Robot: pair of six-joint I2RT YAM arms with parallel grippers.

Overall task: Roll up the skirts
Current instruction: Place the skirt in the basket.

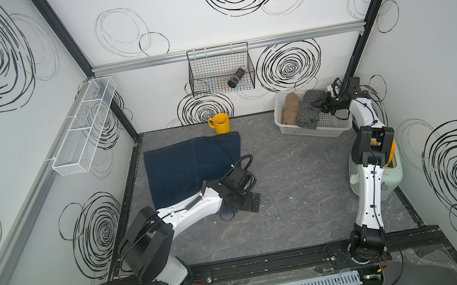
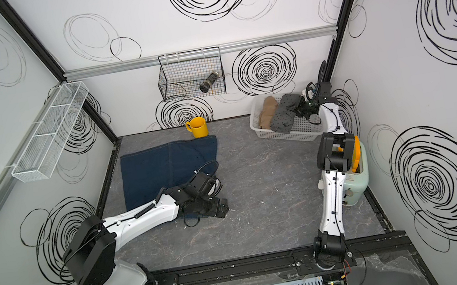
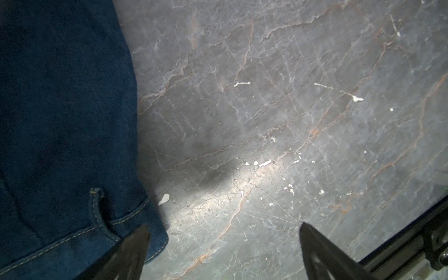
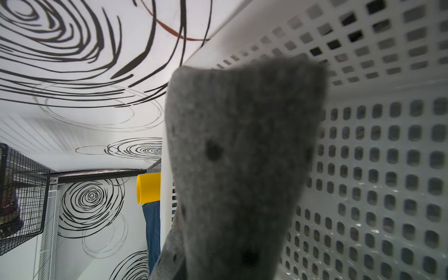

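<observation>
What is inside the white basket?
A tan skirt and a grey dotted skirt lie side by side, the right claw pinching the grey one. Anything beneath them is covered.

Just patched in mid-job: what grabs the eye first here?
The dark blue denim skirt lies flat on the table's left side, left fingers open at its near corner. Far right, the right fingers pinch the grey dotted skirt inside the white basket, beside the tan skirt.

Worktop (image 1: 293, 201) and basket (image 1: 322, 130) layout.
Flat skirt (image 1: 193, 168) lies at the worktop's left, mug (image 1: 220, 123) just behind it; at far right, the basket holds a second skirt (image 1: 289, 111) left of a third skirt (image 1: 307, 114).
</observation>
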